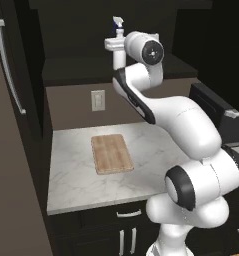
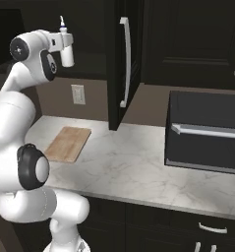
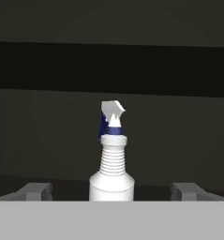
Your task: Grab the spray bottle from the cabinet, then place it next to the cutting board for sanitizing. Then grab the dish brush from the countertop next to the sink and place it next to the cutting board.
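The gripper (image 3: 112,191) is opened wide, nothing held; the spray bottle (image 3: 112,168) is seen upright betw. its tips, in the cabinet (image 1: 76,60) recess, at 12 o'clock from the cutting board (image 1: 111,153) on the countertop (image 1: 76,185). If closed off-centre, bottle could be tipped or pushed deeper.

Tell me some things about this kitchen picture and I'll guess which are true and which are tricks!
1. The spray bottle stands upright in the cabinet. True.
2. The tool is squeezed shut. False: its fingers are spread wide either side of the bottle.
3. The cutting board lies flat on the countertop. True.
4. The bottle's nozzle is red. False: it is white and blue.
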